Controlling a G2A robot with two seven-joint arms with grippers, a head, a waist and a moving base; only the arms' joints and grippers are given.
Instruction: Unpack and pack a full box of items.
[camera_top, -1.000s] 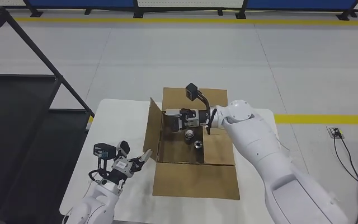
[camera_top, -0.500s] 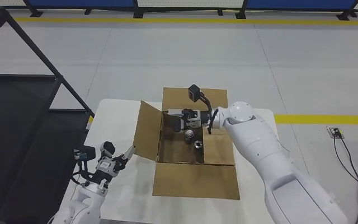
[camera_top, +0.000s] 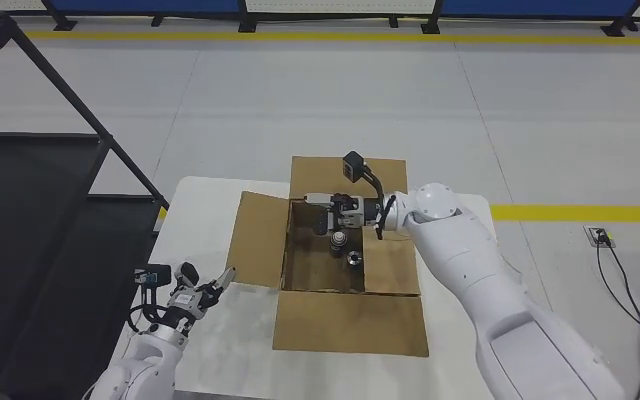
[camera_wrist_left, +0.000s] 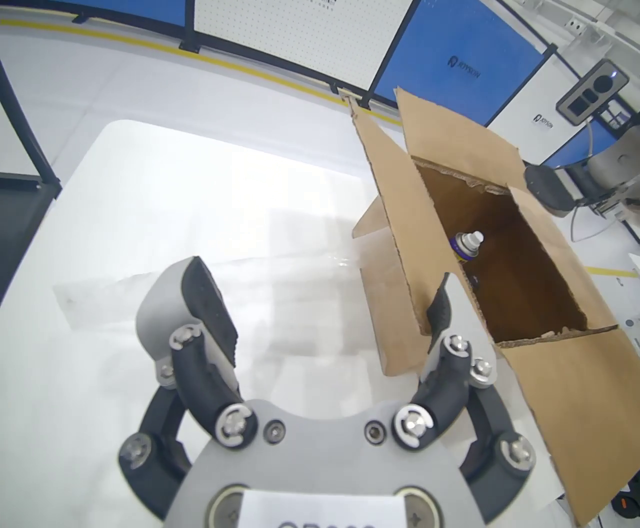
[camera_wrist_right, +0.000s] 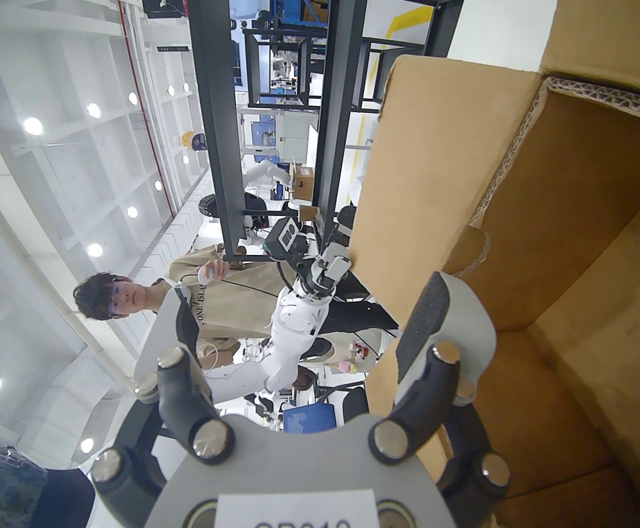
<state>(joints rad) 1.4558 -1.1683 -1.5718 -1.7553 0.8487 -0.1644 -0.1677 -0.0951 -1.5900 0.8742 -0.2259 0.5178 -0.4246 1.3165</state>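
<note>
1. Overhead, top view: box (camera_top: 350, 322) stands open mid-table (camera_top: 200, 215), flaps splayed. Two cans (camera_top: 338, 239) stand upright inside, long axis vertical, near the middle. Right gripper (camera_top: 314, 200) hangs over the box's 11 o'clock corner, and the cans lie near it, at 5 o'clock. Left gripper (camera_top: 216, 284) sits outside, at 8 o'clock of the box, with the side flap (camera_top: 258, 238) between it and the cans. Judged: right arm is nearer; a reach from above suits upright cans.
2. Left wrist view: left gripper (camera_wrist_left: 320, 285) has fingers apart, nothing held, above bare white table (camera_wrist_left: 165, 200). One of the cans (camera_wrist_left: 467, 244) shows its white cap deep in the box (camera_wrist_left: 560, 360); walls look tall.
3. Right wrist view: right gripper (camera_wrist_right: 307, 300) has fingers spread, empty, at the box's corner, with the cardboard wall (camera_wrist_right: 550, 240) close by. Judged: little room beside that corner.
</note>
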